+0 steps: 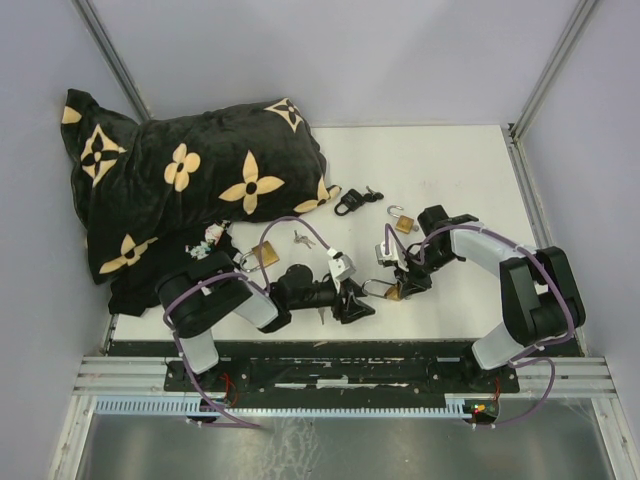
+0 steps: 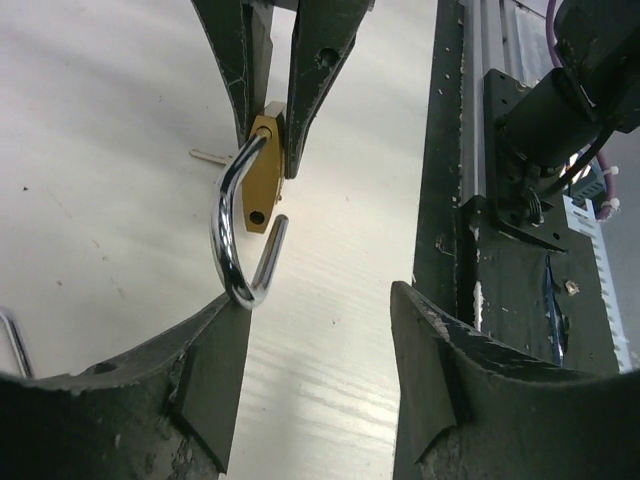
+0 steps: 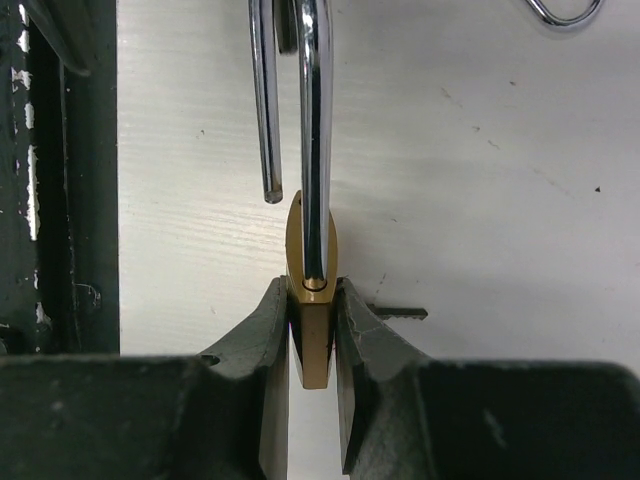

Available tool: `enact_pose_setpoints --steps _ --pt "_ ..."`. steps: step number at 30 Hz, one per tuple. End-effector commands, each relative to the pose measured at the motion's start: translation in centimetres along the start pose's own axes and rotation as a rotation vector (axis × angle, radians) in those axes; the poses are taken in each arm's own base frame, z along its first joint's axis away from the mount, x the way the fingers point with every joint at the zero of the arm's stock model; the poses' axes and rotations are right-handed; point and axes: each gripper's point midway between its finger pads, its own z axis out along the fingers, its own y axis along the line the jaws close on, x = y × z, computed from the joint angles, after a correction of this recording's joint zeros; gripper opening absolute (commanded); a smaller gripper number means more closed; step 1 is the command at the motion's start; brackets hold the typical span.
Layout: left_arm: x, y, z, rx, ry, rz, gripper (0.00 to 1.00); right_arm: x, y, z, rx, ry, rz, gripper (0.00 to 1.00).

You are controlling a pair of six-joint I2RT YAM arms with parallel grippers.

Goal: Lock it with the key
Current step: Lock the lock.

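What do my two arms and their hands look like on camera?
The left arm and right arm match: black joints, white link shells, a purple cable looped along each. The left hand and right hand each have two dark, scuffed fingers.

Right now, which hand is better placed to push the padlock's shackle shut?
Left. The left hand is open right at the shackle, while the right hand is clamped on the padlock body.
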Motion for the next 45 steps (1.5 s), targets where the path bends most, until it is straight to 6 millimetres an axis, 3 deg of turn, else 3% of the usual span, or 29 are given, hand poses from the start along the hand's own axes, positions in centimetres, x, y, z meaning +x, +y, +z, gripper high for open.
enact_pose_setpoints --steps 1,10,28,34,36,40,45 --pt "-1.7 0.2 -1.2 -0.030 -0.057 0.006 0.65 0.1 -0.8 -0.5 0.040 0.004 -0.054 0.02" --pt "-3.6 1.1 -1.4 -0.014 -0.087 -0.054 0.59 0.2 -0.6 -0.5 0.034 0.003 -0.072 0.02" --pt "-4.4 1.3 -0.6 0.026 -0.042 -0.066 0.39 0.2 -0.6 -0.4 0.027 0.011 -0.076 0.02" --pt "-3.8 1.4 -0.6 0.034 -0.015 -0.079 0.14 0.2 -0.6 -0.3 0.024 0.013 -0.077 0.02" --pt "-4.0 1.3 -0.6 0.034 -0.023 -0.080 0.15 0.3 -0.5 -0.3 0.022 0.016 -0.077 0.02" --pt "-5.1 1.4 -0.6 0.025 -0.050 -0.072 0.26 0.3 -0.5 -0.2 0.020 0.018 -0.080 0.02" --pt "-5.9 1.6 -0.5 0.023 -0.070 -0.075 0.27 0.3 -0.5 -0.2 0.020 0.020 -0.080 0.02"
